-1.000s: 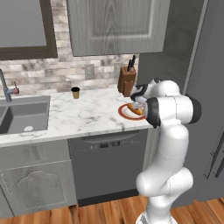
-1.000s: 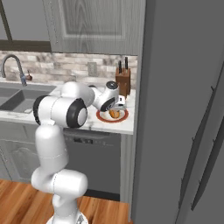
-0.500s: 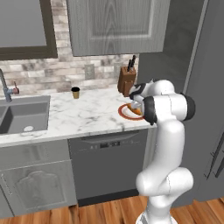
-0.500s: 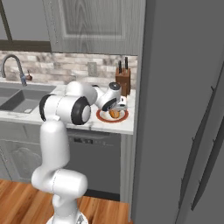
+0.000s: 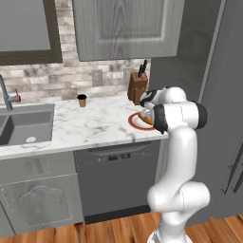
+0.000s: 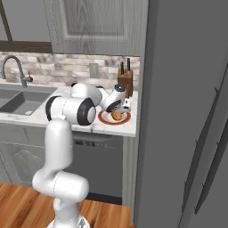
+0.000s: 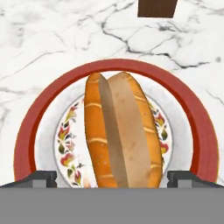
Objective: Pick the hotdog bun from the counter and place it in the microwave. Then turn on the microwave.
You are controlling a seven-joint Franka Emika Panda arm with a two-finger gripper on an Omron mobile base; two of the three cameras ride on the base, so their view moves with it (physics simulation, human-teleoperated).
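Tall grey fridge [image 6: 187, 111] along right side of scene; grey upper cabinets [image 5: 126, 28] above a brick backsplash. Sink [image 5: 26, 126] at far left of the table [image 5: 90, 126], small dark cup [image 5: 82, 100] near the backsplash, knife block [image 5: 137, 87] at far right end.

Red-rimmed plate [image 7: 201, 131] with floral centre sits at right end of table, just in front of the knife block. Hotdog bun [image 7: 120, 135] lies on the plate, split side up, long axis running away from the hand camera, slightly tilted.

End effector [image 7: 112, 179] poised directly over the near end of the bun, jaws spread fully wide, nothing held. One fingertip visible on each side of the bun in the hand view, both clear of it; contact with the bun not apparent.

Step in hand, as judged: descent for the grasp. Notes for doing it well:
- Keep jaws straddling the short width of the bun, not its length.
- Shift slightly toward the bun's middle before closing, to avoid gripping only the near end and tipping it.
- Lower until fingertips reach the bun's sides, stopping short of the plate.
- Close gently; soft bread likely to squash.
- Lift straight up, clear of plate rim and knife block.
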